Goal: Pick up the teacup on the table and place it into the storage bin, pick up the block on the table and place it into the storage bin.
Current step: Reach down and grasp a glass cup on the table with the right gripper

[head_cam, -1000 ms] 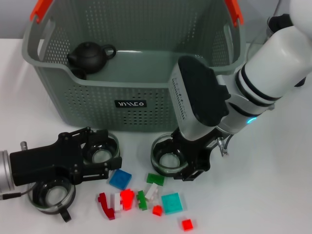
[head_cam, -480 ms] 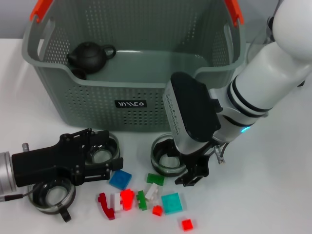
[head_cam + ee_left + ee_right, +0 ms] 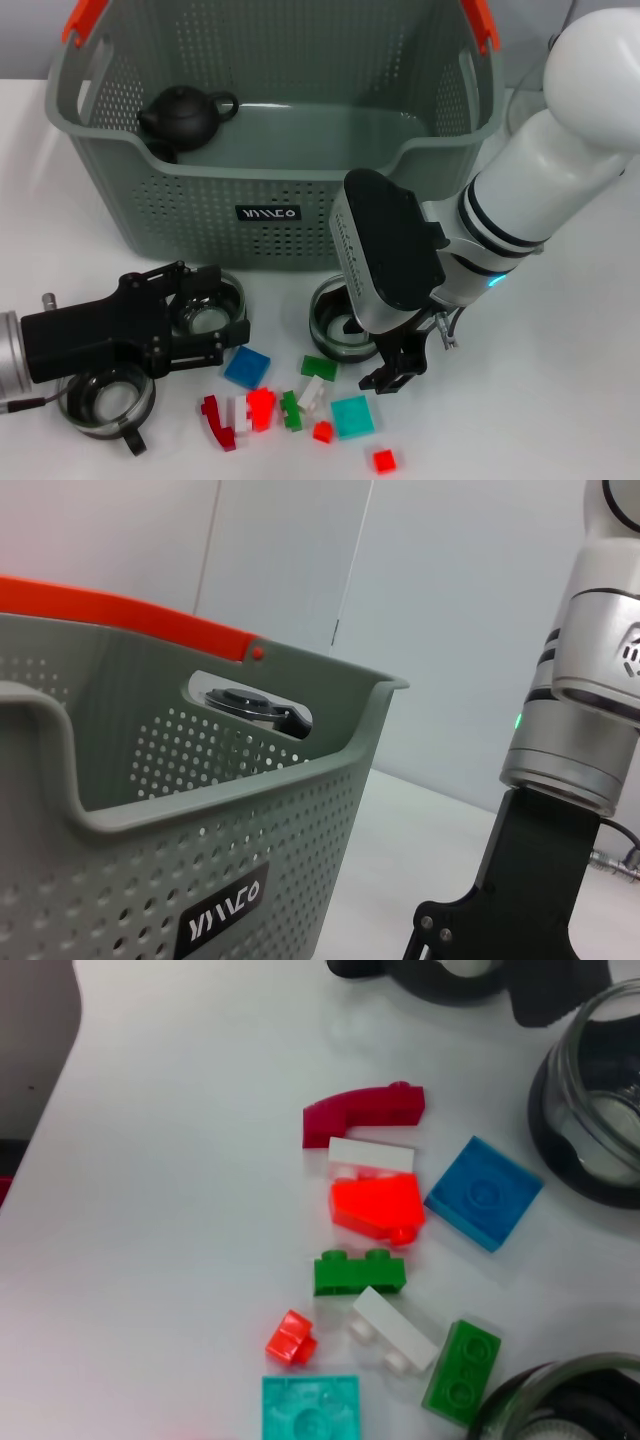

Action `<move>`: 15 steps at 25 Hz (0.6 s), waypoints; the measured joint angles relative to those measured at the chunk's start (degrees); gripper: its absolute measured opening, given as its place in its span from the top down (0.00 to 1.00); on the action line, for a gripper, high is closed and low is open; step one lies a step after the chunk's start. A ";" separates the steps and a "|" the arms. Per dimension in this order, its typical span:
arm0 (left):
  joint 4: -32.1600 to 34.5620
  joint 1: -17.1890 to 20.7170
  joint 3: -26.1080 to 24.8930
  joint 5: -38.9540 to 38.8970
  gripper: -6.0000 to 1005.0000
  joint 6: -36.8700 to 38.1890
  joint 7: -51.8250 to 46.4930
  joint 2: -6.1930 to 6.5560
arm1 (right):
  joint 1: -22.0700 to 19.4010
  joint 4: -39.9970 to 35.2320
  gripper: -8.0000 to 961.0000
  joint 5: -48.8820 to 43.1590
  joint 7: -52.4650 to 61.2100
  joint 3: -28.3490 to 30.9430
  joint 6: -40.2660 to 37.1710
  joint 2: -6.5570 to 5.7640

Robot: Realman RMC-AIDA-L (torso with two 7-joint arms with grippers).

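At the desk's near edge lie the blocks [image 3: 290,405]. My left gripper [image 3: 195,318] is open above a glass teacup [image 3: 208,310]; my right gripper [image 3: 397,372], jaws apart, hangs beside another teacup [image 3: 338,330]. The storage bin [image 3: 270,200] stands beyond.

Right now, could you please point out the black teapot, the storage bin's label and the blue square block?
black teapot [image 3: 182,116], head view, on its body.
storage bin's label [image 3: 268,213], head view, on the white lettering.
blue square block [image 3: 484,1192], right wrist view, on its top face.
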 joint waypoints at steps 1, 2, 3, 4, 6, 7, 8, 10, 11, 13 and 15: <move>0.00 0.02 -0.01 0.00 0.14 0.00 0.00 0.00 | -0.02 0.00 0.28 0.06 0.00 -0.05 0.00 0.01; 0.00 0.03 -0.04 0.00 0.14 0.00 0.00 0.00 | -0.06 0.01 0.28 0.08 0.00 -0.13 0.02 0.01; 0.00 0.04 -0.05 0.00 0.14 0.00 0.00 0.00 | -0.10 0.01 0.28 0.07 0.00 -0.30 0.08 0.02; 0.00 0.04 -0.05 0.00 0.14 0.00 0.00 0.00 | -0.15 0.01 0.30 0.07 0.00 -0.45 0.24 0.02; 0.01 0.04 -0.05 0.00 0.14 0.00 0.00 0.00 | -0.32 0.01 0.33 0.00 0.00 -0.65 0.63 0.03; 0.01 0.08 -0.05 0.00 0.14 0.00 0.00 0.00 | -0.41 0.01 0.34 -0.04 0.00 -0.68 0.82 0.03; 0.01 0.12 -0.05 0.00 0.14 0.00 0.00 0.00 | -0.47 0.01 0.36 -0.07 0.00 -0.68 0.89 0.03; 0.01 0.27 -0.05 0.00 0.14 0.00 0.03 0.00 | -0.56 -0.09 0.39 -0.11 0.00 -0.68 0.93 0.01; 0.01 0.37 -0.04 0.00 0.14 -0.04 0.08 0.00 | -0.58 -0.19 0.41 -0.15 0.00 -0.68 0.93 0.00; 0.01 0.51 -0.03 0.00 0.14 -0.26 0.13 0.00 | -0.60 -0.30 0.49 -0.15 0.19 -0.68 0.95 -0.04; 0.02 0.61 -0.03 0.00 0.14 -0.46 0.16 0.00 | -0.47 -0.41 0.58 -0.10 0.85 -0.61 0.87 -0.14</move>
